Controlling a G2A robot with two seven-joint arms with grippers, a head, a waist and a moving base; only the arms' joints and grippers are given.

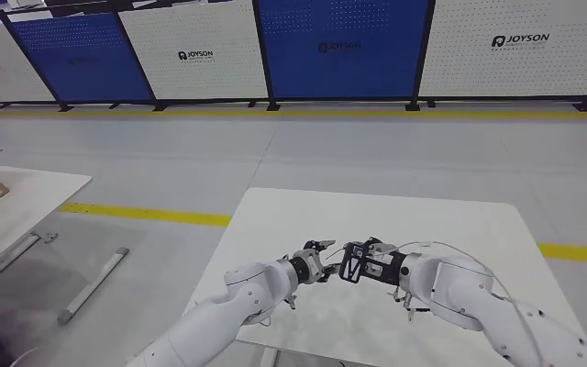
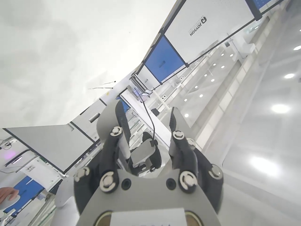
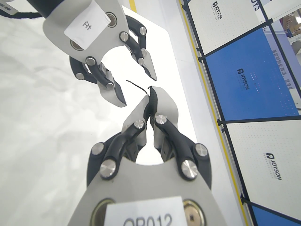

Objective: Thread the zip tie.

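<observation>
Over the counter (image 1: pixel 459 229), the right hand (image 3: pixel 149 99) clamps the zip tie (image 3: pixel 137 86), its thin black tail poking toward the gap between the facing left hand's (image 3: pixel 138 91) spread, empty fingers.

The right gripper (image 3: pixel 150 93) has a flat plate of matt silver metal. Its black links look like smooth plastic with a slight shine, and its round pins are polished metal. Its fingers (image 3: pixel 164 99) are bare metal on the outside, and the inner pads are black and ribbed, like rubber. A white paper label (image 3: pixel 141 210) is stuck on the plate. The left gripper (image 3: pixel 138 90) appears to be made of the same materials. The zip tie (image 3: pixel 136 85) is a thin black strip, probably plastic, too fine to judge its surface. The tabletop (image 3: pixel 35 109) is white and matt, a little mottled. The arm shells (image 1: pixel 459 289) are glossy white plastic. The partition panels (image 3: pixel 256 71) are matt perforated board in black frames.
</observation>
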